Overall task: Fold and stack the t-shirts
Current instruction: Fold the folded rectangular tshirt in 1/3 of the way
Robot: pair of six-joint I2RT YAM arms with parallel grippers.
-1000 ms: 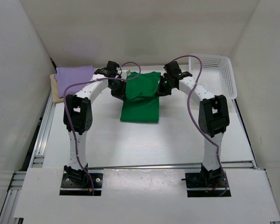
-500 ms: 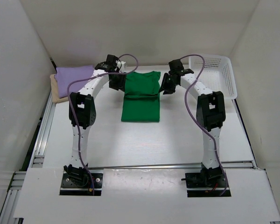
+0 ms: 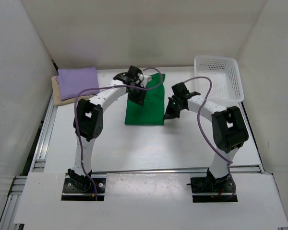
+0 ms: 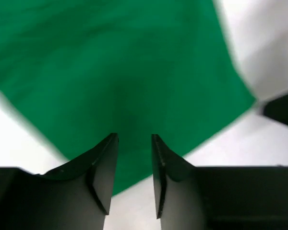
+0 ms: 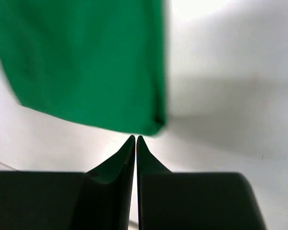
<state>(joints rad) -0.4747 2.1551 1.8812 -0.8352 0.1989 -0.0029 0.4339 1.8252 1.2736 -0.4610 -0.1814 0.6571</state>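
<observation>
While the green t-shirt [image 3: 146, 112] is lying flat as a narrow folded rectangle at the middle of the counter [image 3: 134, 148], toward the far side, neither arm is gripping it. One second ago both sets of jaws were closed at the shirt's left and right sides, about halfway along its length; they are now clear of those spots. The left arm [image 3: 110, 93] is now reaching over the shirt's far left part, and the left jaws are hanging just above the cloth, parted a little, with nothing between them. The right arm [image 3: 206, 108] is pulling back toward the near side; the right jaws are sitting pressed together and empty, just beside the shirt's near right corner. Judged from this, the fold just made is holding, and the shirt is awaiting either one more fold or a transfer. The purple t-shirt [image 3: 77, 80] is resting folded on the tan t-shirt [image 3: 57, 95] at the far left corner, well apart from the green one, forming the stack. The white basket [image 3: 220, 79] is standing at the far right.
</observation>
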